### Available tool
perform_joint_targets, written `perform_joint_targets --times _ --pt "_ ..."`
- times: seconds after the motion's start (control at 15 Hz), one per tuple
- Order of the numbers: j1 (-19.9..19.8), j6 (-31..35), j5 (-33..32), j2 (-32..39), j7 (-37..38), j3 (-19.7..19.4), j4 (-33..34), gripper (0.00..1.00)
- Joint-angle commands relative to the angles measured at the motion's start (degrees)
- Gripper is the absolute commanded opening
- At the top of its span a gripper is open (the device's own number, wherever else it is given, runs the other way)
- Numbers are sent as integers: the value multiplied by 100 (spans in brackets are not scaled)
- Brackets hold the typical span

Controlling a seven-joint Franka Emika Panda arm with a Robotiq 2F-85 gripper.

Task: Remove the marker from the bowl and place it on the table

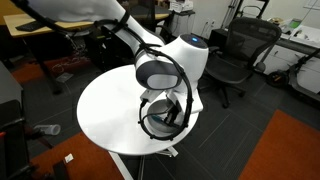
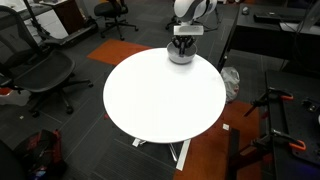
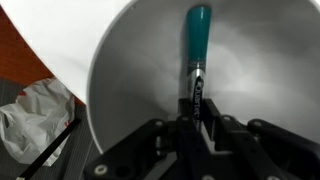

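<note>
The marker (image 3: pixel 197 40) has a teal end and a dark body and lies inside the grey bowl (image 3: pixel 125 85). In the wrist view my gripper (image 3: pixel 197 118) is down in the bowl with its fingers shut on the marker's dark end. In both exterior views the bowl (image 1: pixel 152 123) (image 2: pixel 181 57) stands near the edge of the round white table (image 1: pixel 105 110) (image 2: pixel 160 95), and my gripper (image 1: pixel 168 112) (image 2: pixel 183 38) reaches into it from above. The marker is hidden in the second exterior view.
Black office chairs (image 1: pixel 232 55) (image 2: pixel 40 75) stand around the table. Wooden desks (image 1: pixel 45 25) are at the back. A crumpled white bag (image 3: pixel 30 115) (image 2: pixel 230 82) lies on the floor beside the table. An orange-red carpet patch (image 1: pixel 285 150) covers part of the floor.
</note>
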Motion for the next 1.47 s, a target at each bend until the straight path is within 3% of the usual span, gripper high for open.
perform_joint_targets --times 0.0,0.33,0.6,0.93,1.4 --pt "176 -91 -173 -404 216 -151 -209 5" --pt "453 17 -489 -1357 128 -316 -773 5" --pt "708 -82 -1127 -2269 -147 -319 -1178 5" --pt "1007 -525 -1962 -2958 -838 30 -1142 5" --pt "1065 -1006 -2028 -2859 -2333 764 -879 5"
